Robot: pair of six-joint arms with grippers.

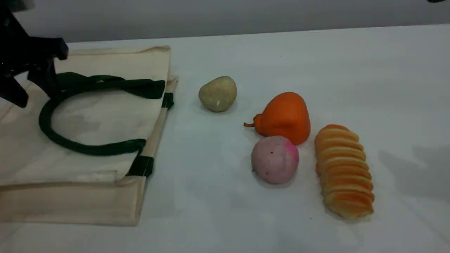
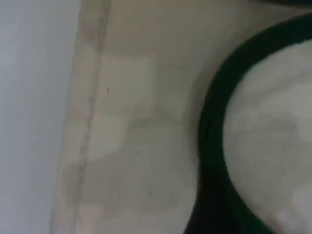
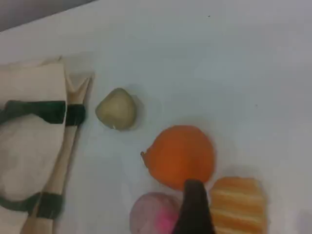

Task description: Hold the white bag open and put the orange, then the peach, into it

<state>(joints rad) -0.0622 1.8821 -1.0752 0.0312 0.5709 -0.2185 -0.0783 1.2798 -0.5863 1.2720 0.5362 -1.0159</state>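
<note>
The left pincer (image 1: 35, 93) is hanging over the far left part of the white bag (image 1: 105, 63), its jaws standing wide apart and gripping nothing; one finger is reaching down right beside the dark green handle (image 1: 52, 137), though whether it is touching the rope I cannot tell. The right pincer (image 3: 195, 214) is hovering above the fruit, judged to be spread wide too, with nothing in it; only one dark fingertip is showing in its own view, over the gap between the peach and the bread loaf.

The bag is lying flat on the left of the tabletop (image 1: 316, 63), its mouth pressed closed and facing right, handles resting on the upper panel. The orange is sitting right of centre, and the peach is lying just in front of it, on the near side, seemingly touching it. A beige lump (image 1: 218, 93) is resting between bag and orange, and a ridged bread loaf (image 1: 344, 172) is lying just right of the fruit.

By my reading nothing is done yet: the bag is waiting to be opened and both fruits are waiting outside it.

The tabletop is showing plain white, with a grey wall (image 1: 225, 14) rising at the far edge
</note>
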